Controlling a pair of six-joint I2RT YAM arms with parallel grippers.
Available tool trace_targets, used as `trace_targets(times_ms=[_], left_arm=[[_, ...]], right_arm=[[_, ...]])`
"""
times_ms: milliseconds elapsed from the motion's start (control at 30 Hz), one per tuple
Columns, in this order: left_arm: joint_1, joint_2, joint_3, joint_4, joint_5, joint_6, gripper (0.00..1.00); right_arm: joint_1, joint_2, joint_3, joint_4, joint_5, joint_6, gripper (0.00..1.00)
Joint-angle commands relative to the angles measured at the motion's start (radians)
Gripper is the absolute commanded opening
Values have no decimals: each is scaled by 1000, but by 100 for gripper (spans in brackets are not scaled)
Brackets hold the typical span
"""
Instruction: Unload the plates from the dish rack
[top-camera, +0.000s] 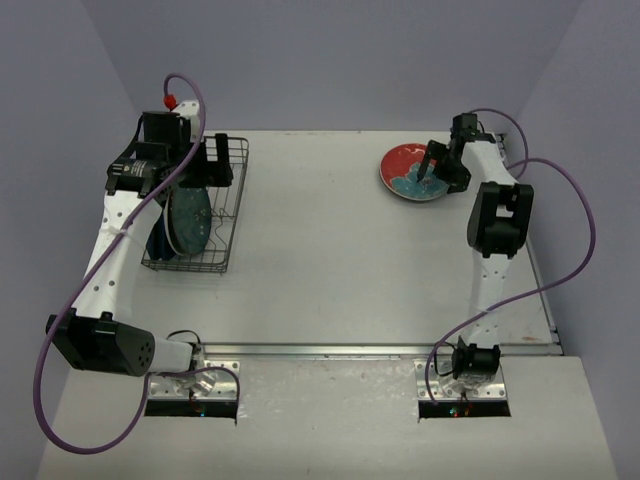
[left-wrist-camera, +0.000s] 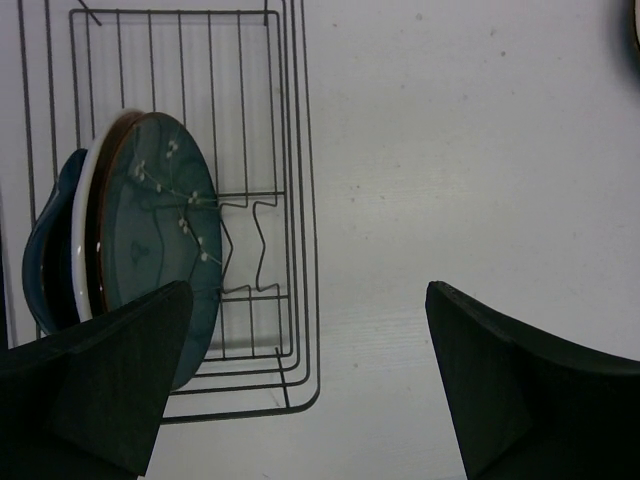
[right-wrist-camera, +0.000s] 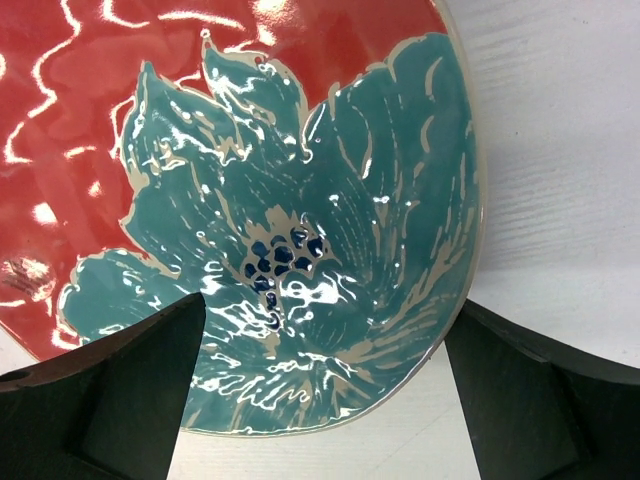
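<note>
Work surface and its load. The table (top-camera: 330, 250) is a pale, off-white rectangular top with a faint grain, enclosed by plain walls on the left, far and right sides. A metal strip (top-camera: 380, 349) runs along its near edge, and beyond the strip a second pale panel (top-camera: 330, 420) continues toward the viewer. Two items rest directly on the top. The dish rack (top-camera: 185, 268), a basket of thin dark wire, stands near the far left corner with its long side parallel to the left edge. The red plate (top-camera: 405, 165), bearing a teal flower, lies face up near the far right corner, well apart from the rack.
</note>
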Motion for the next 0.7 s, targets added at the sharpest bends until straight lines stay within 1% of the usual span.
trace_targets(times_ms=[0,100,200,267,333,433,467,533,600,667], left_arm=[[6,-22,39,23,-124,46,100],[6,-20,41,21,-176,78,100],[6,-19,43,20,-233,111,100],[6,-14,44,14,-279,132,100],[6,-8,47,-1,-312,158,97],[6,1,42,-14,-354,183,91],[7,5,32,-16,-364,197,85],[6,10,20,-14,-384,211,78],[6,15,-4,-12,-393,226,68],[6,22,-18,-9,-393,233,64]], right_arm=[[14,-107,-17,4,128,-120,99],[14,-158,-72,3,176,-192,99],[12,-234,-132,11,181,-235,99],[11,-313,-177,20,152,-253,99],[13,-410,-223,28,80,-272,99],[14,-515,-281,41,-34,-299,99],[18,-581,-299,53,-95,-303,99],[22,-651,-361,70,-156,-310,99],[35,-739,-438,102,-216,-302,99],[44,-814,-515,146,-234,-296,99]])
